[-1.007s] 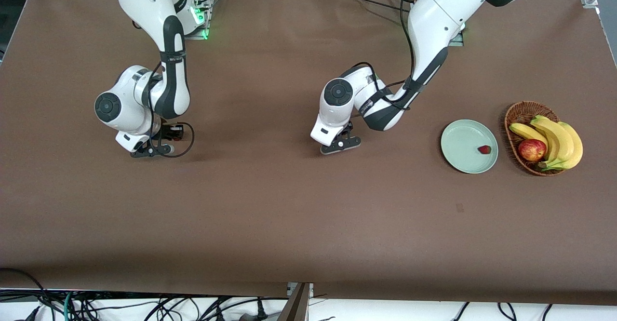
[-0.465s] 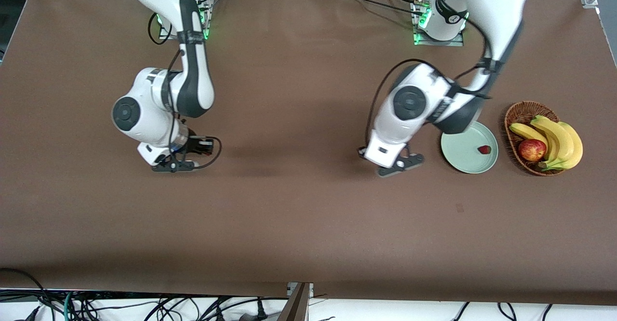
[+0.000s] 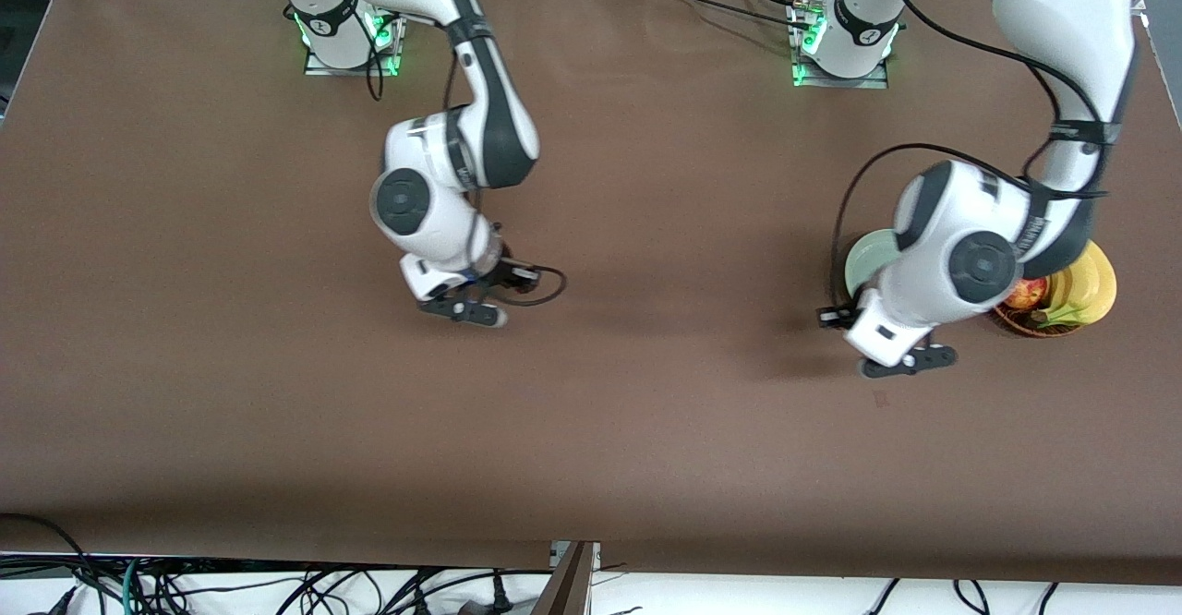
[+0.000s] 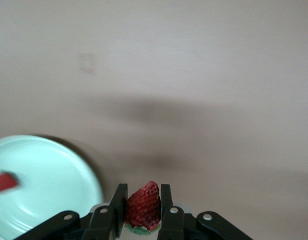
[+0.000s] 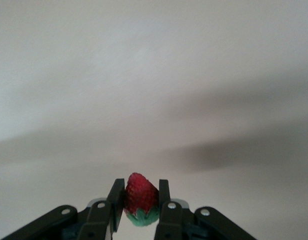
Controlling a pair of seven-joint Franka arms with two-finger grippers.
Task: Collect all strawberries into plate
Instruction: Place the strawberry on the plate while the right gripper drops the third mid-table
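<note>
Gripping one strawberry (image 4: 143,205) each (image 5: 140,200), the left gripper (image 4: 143,212) hangs beside the plate (image 4: 49,185), the right gripper (image 5: 139,207) over bare table (image 3: 646,430).

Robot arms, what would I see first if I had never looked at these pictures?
Each gripper pinches a tiny red strawberry: the left gripper holds a strawberry over the table beside the mint-green plate, where another berry lies. The right gripper carries a second strawberry over the table's middle.

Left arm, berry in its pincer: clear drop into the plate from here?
Not yet. The left pincer, shut on a strawberry, hangs over bare table beside the plate; nothing stands between, and the dish holds only one berry.
</note>
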